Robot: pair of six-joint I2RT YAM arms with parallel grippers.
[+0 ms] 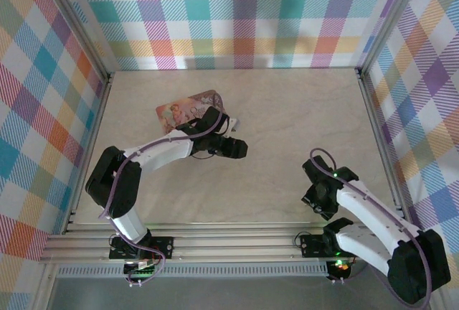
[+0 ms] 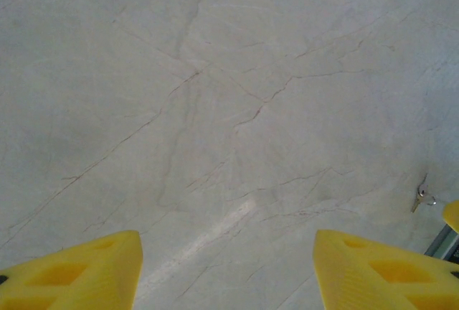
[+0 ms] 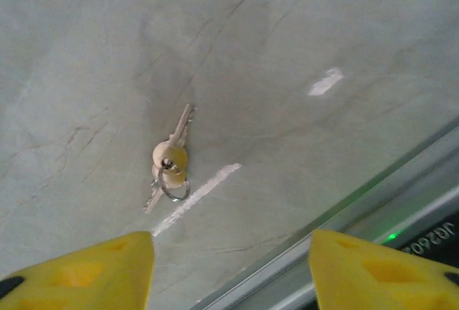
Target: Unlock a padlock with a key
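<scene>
Two small pale metal keys on a ring form the key (image 3: 170, 159) bunch, lying flat on the marble table just ahead of my right gripper (image 3: 229, 274), which is open and empty above the table's near edge. The same key (image 2: 422, 195) shows tiny at the far right of the left wrist view, beside a yellow fingertip of the other gripper. My left gripper (image 2: 228, 274) is open over bare marble, holding nothing. From above, the left gripper (image 1: 240, 148) sits mid-table beside the pink tin and the right gripper (image 1: 315, 195) hangs near the front right. The padlock is out of view.
A pink illustrated tin (image 1: 188, 110) lies at the back left, partly under the left arm. The aluminium front rail (image 3: 344, 252) runs close below the right gripper. Checked walls enclose the marble table (image 1: 301, 123) on three sides.
</scene>
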